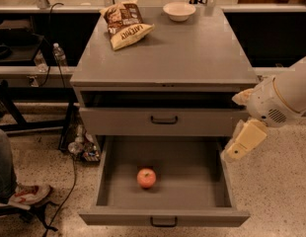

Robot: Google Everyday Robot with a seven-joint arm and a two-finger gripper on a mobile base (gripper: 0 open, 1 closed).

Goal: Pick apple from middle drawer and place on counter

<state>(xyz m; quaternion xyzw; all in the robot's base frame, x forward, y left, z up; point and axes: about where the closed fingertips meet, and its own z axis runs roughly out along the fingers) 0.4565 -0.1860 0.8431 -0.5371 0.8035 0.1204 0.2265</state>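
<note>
The apple (146, 177), small and red-pink, lies on the floor of the open middle drawer (192, 186), a little left of its centre. That drawer is the cabinet's middle one and is pulled fully out. The counter (168, 58) is the cabinet's flat grey top. My gripper (245, 140), a cream-coloured piece at the end of the white arm, hangs at the right, just above the drawer's right wall. It is to the right of the apple, apart from it and higher. It holds nothing that I can see.
A chip bag (126, 23) and a white bowl (178, 10) sit at the back of the counter. The drawer front above (164, 120) is slightly open. A person's shoe (24, 194), cables and a bottle (59, 56) are at the left.
</note>
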